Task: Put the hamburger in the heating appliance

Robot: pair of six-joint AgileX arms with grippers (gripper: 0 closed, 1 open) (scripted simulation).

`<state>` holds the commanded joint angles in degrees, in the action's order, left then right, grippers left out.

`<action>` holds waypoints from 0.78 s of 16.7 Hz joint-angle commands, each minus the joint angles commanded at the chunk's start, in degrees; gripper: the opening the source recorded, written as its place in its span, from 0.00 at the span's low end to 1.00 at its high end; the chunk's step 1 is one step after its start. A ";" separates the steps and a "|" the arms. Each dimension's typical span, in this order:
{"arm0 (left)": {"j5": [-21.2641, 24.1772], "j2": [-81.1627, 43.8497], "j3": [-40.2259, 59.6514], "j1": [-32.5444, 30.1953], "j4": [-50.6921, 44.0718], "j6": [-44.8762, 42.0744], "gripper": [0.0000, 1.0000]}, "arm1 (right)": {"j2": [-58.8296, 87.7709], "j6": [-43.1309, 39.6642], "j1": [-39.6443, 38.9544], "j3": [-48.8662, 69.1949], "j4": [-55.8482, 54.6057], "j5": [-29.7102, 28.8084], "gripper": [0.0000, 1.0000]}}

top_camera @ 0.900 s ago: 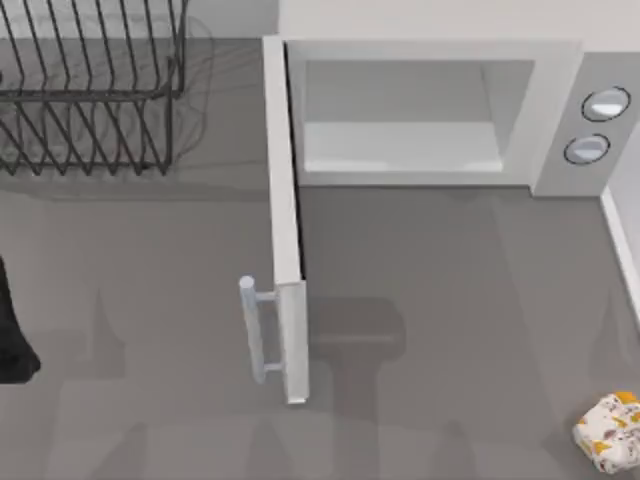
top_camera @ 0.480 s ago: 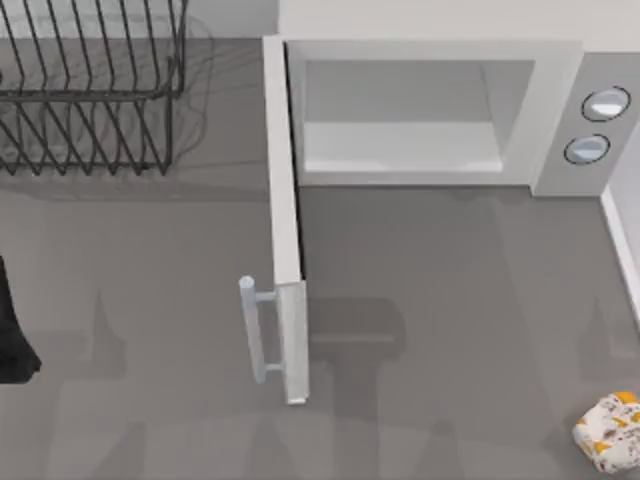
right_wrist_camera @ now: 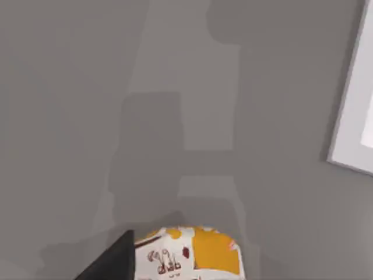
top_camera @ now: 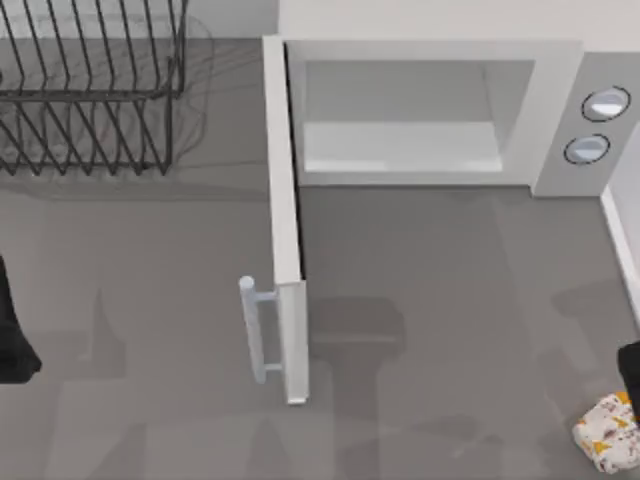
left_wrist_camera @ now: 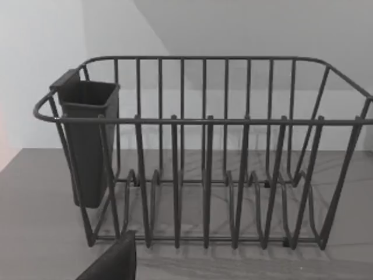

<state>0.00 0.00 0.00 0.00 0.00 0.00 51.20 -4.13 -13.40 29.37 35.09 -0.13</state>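
The hamburger, a small white-wrapped bundle with orange and dark print, lies on the table at the front right corner. In the right wrist view the hamburger sits low in the picture with a dark part of my right gripper beside it. My right arm reaches in from the right edge just behind the hamburger, apart from it. The heating appliance is a white microwave at the back, its pale cavity exposed and its door swung out toward the front. My left arm is parked at the left edge.
A black wire dish rack stands at the back left; in the left wrist view the rack holds a dark cutlery cup. The door's bar handle sticks out to the left. A pale raised edge borders the table's right side.
My right arm has come into the top view at the right edge, just behind the hamburger, and its shadow has shifted. The hamburger, microwave door and left arm have not moved.
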 joint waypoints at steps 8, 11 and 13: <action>0.00 0.00 0.00 0.00 0.00 0.00 1.00 | 29.15 -2.42 -7.63 16.62 19.25 -0.01 1.00; 0.00 0.00 0.00 0.00 0.00 0.00 1.00 | 30.67 -2.61 -8.18 17.93 20.54 -0.05 1.00; 0.00 0.00 0.00 0.00 0.00 0.00 1.00 | 30.67 -2.61 -8.18 17.93 20.54 -0.05 1.00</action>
<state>0.00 0.00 0.00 0.00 0.00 0.00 81.87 -6.74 -21.57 47.30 55.62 -0.18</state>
